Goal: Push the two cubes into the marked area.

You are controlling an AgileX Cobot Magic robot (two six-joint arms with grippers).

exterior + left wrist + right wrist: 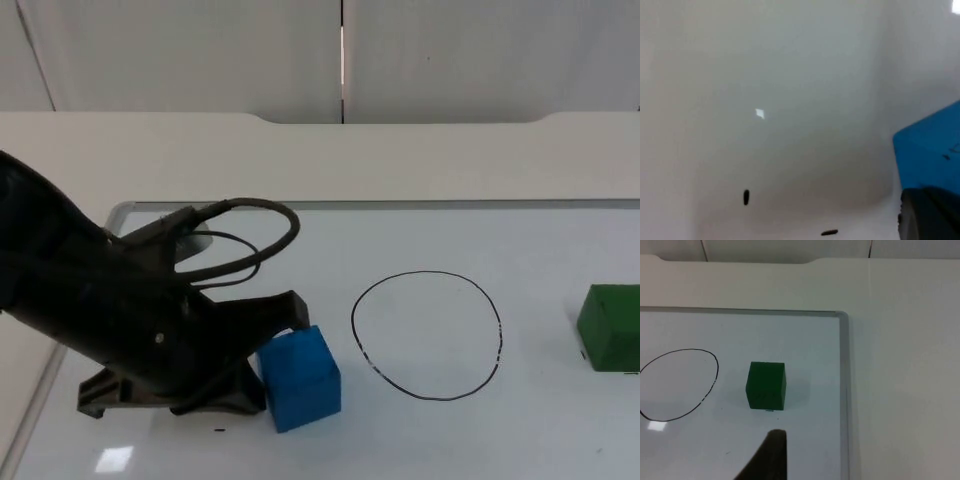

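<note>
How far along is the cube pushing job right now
Done: nothing yet; the drawn circle holds no cube. In hand: the left gripper sits against the blue cube, which lies just outside the circle. Left: the green cube sits apart beyond the circle's other side, with the right gripper high above the table, not touching.

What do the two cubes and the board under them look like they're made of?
Blue cube: probably foam or painted wood; matte faces, no glare. Green cube: same matte look. Board: glossy white whiteboard, judging by its reflections, metal-looking edge and the drawn black circle.
</note>
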